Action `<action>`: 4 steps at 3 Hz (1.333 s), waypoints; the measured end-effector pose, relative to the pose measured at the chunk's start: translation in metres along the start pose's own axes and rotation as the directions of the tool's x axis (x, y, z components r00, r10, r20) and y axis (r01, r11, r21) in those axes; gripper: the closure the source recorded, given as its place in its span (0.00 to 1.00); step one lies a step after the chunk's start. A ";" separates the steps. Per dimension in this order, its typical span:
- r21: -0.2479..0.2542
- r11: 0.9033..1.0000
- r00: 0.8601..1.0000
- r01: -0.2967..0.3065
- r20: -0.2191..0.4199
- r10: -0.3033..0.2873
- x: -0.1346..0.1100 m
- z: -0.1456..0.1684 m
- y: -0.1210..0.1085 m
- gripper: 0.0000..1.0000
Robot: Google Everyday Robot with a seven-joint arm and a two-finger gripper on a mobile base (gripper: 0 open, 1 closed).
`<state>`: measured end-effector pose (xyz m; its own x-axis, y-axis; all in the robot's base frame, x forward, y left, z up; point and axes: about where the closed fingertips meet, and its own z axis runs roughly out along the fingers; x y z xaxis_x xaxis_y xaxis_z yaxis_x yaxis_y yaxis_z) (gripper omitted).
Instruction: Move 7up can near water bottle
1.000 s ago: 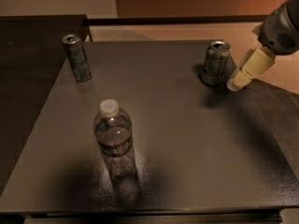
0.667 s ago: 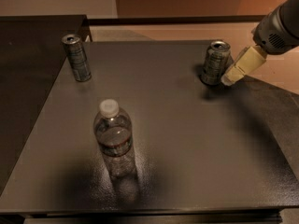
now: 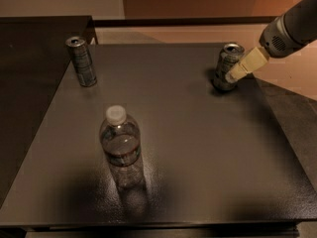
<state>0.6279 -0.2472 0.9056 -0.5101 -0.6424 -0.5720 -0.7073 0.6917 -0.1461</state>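
We saw the 7up can (image 3: 226, 66), a silvery-green metal cylinder, upright at the far right of the matte dark table (image 3: 198, 148). Gripper (image 3: 233, 76) was against it; grip state we couldn't tell. Clear plastic water bottle (image 3: 121, 150) stood front-left.

I see a table (image 3: 198, 148) with a dark, matt, finely grained top. The bottle (image 3: 122, 152) is clear, glossy plastic with a white cap. The 7up can (image 3: 224, 59) near the far right corner and the slim can (image 3: 82, 62) near the far left corner are shiny metal. My gripper (image 3: 234, 75), at the 7up can's right side, looks cream, smooth and matt.
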 end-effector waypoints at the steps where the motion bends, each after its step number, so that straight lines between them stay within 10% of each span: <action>1: -0.041 0.998 0.999 -0.037 0.028 0.038 -0.008 0.013 -0.002 0.00; 2: -0.074 0.996 0.997 -0.049 0.062 0.053 -0.020 0.015 -0.001 0.00; 4: -0.095 0.993 0.995 -0.064 0.071 0.071 -0.026 0.012 -0.002 0.41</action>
<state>0.6482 -0.2280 0.9112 -0.5232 -0.5664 -0.6367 -0.7163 0.6971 -0.0315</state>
